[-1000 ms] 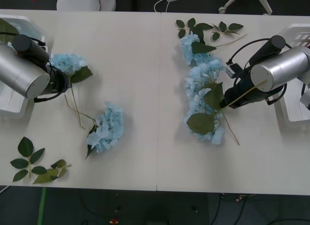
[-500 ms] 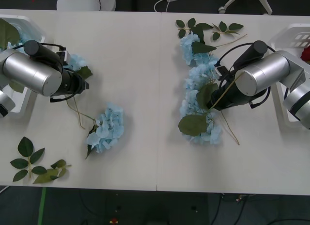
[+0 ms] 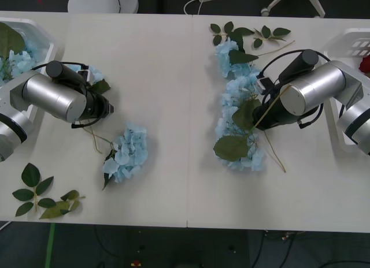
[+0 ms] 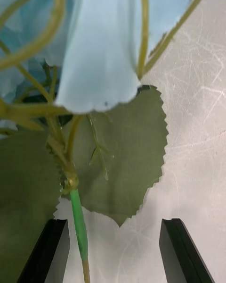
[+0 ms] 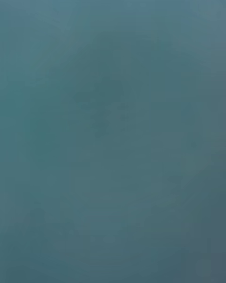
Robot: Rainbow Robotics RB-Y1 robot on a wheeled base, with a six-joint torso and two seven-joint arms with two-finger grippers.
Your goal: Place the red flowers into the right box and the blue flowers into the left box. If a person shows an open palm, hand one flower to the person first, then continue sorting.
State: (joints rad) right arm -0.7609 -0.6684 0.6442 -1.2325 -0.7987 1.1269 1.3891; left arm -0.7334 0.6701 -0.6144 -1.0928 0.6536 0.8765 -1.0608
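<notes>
Several blue flowers (image 3: 237, 100) lie in a row right of the table's middle. My right arm (image 3: 309, 89) reaches over that row. In the right wrist view my right gripper (image 4: 113, 257) is open, and a green stem (image 4: 79, 228) with a broad leaf (image 4: 125, 155) lies between its black fingers (image 4: 49, 250). Another blue flower (image 3: 130, 149) lies left of centre, and one (image 3: 92, 74) is partly under my left arm. My left gripper (image 3: 108, 109) hangs just above the table between these two. The left box (image 3: 43, 40) holds a blue flower (image 3: 17, 61). A red flower (image 3: 365, 64) shows in the right box (image 3: 352, 45).
Bloomless leaf sprigs lie at the near left (image 3: 40, 196) and at the far side above the flower row (image 3: 248, 34). A tan stem (image 3: 276, 155) trails on the table below my right arm. A wide bare strip of table runs down the middle.
My left arm moved a little right and down, still by the flower beside the left box. My right arm moved left into the flower row, and the lower blooms and leaf shifted left.
</notes>
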